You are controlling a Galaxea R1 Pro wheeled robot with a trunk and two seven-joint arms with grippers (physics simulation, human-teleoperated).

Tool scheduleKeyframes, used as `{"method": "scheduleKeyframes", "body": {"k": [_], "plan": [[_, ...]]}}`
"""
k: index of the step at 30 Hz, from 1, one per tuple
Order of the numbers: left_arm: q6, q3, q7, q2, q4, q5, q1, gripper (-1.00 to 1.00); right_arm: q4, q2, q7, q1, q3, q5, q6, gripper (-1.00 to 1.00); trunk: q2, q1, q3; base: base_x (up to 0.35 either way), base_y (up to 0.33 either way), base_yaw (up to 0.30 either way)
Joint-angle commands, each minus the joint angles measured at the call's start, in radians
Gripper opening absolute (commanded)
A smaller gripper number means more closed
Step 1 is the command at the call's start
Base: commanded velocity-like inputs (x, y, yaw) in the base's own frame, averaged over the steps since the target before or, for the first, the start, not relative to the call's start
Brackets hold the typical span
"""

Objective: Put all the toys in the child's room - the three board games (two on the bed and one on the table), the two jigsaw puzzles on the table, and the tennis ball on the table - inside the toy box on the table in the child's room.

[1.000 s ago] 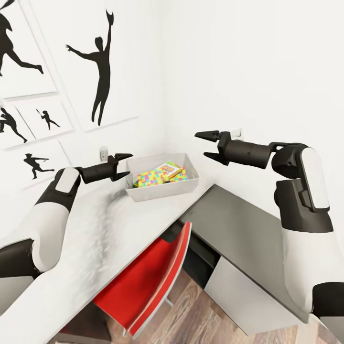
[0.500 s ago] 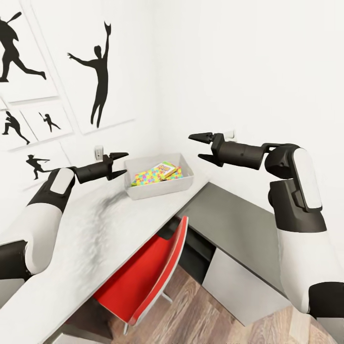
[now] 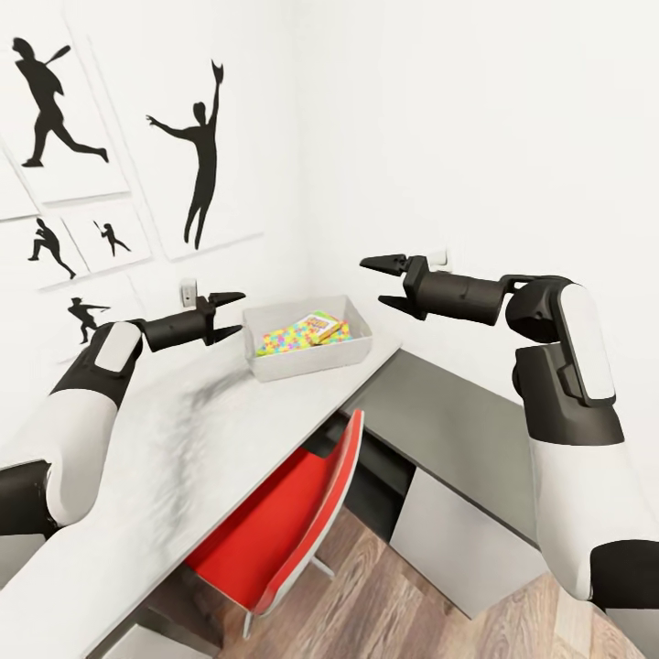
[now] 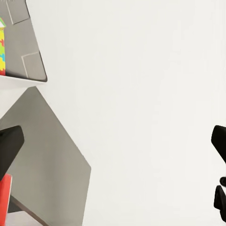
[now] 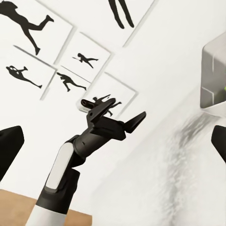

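Observation:
The pale grey toy box (image 3: 307, 365) stands at the desk's far corner by the wall. In it lie a multicolour jigsaw puzzle (image 3: 287, 338) and an orange-green board game (image 3: 321, 325) resting partly on top. My left gripper (image 3: 234, 312) hovers open and empty just left of the box, above the table (image 3: 174, 448). My right gripper (image 3: 373, 282) is open and empty in the air to the right of the box. The left wrist view catches the box's corner (image 4: 26, 52) and a puzzle edge (image 4: 2, 47). The tennis ball and the bed are out of view.
A red chair (image 3: 279, 526) is tucked under the desk. The lower dark grey cabinet (image 3: 444, 421) with a white door joins the desk on the right. Black silhouette pictures (image 3: 197, 156) hang on the left wall. Wood floor (image 3: 384, 609) lies below.
The whole view has shifted slightly, so the camera moved. Both arms hold much the same pose beside the box, grippers open and empty.

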Motion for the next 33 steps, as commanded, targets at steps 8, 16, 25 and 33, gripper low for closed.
{"method": "scheduleKeyframes", "body": {"k": [8, 16, 25, 33], "plan": [[0.004, 0.004, -0.007, 0.001, 0.001, -0.008, -0.001, 1.00, 0.000, 0.000, -0.011, -0.001, 0.002, -0.008, 0.000, 1.00, -0.002, 0.001, 0.001, -0.008, 0.006, 0.000], [0.004, 0.003, -0.007, 0.001, 0.001, -0.008, -0.001, 1.00, 0.001, 0.000, -0.011, 0.000, 0.002, -0.008, 0.000, 1.00, -0.002, 0.001, 0.001, -0.115, 0.095, 0.000], [0.004, 0.003, -0.007, 0.001, 0.002, -0.009, -0.001, 1.00, 0.004, 0.000, -0.010, 0.008, 0.002, -0.008, 0.000, 1.00, -0.002, 0.001, 0.002, -0.220, 0.209, 0.000], [0.004, 0.002, -0.007, 0.000, 0.002, -0.009, -0.001, 1.00, 0.005, -0.001, -0.010, 0.009, 0.001, -0.008, 0.000, 1.00, -0.002, 0.001, 0.013, -0.198, 0.199, -0.039]]}}
